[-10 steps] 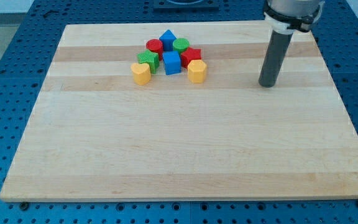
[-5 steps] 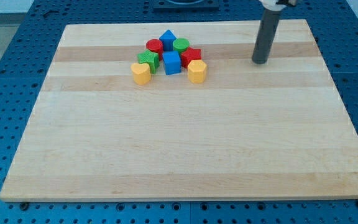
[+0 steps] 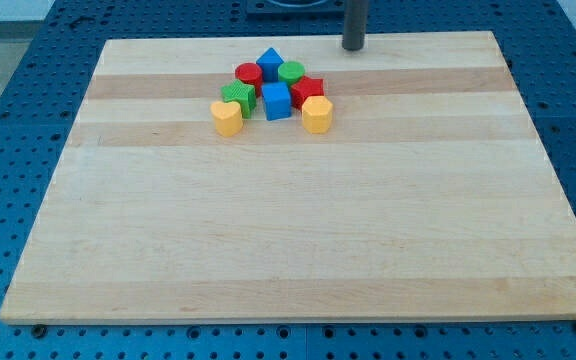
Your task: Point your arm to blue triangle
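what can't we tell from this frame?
- Arm: cut off by the view's top; only the rod's lower part and my tip show, up and right of the blue triangle.
- Red block: shape unclear, partly hidden by the yellow block in front.
- Green block: shape hard to make out; neighbours crowd it.
- Whether clustered blocks touch: too small.

no readable text, no labels, no brands, no numbers, no signs on anything in view

Pale smooth wooden board [image 3: 298, 230], matt blue triangle [image 3: 270, 60]
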`<state>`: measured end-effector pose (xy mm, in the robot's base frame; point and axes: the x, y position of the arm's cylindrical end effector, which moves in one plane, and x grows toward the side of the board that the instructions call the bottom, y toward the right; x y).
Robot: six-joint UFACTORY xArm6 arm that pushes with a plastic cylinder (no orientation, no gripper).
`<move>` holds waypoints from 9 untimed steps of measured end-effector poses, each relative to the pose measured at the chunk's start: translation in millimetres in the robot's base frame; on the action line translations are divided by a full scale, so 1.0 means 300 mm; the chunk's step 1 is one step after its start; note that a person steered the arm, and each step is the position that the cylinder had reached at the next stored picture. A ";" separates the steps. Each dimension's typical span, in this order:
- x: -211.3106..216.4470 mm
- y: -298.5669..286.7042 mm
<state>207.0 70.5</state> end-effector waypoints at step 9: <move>0.060 -0.321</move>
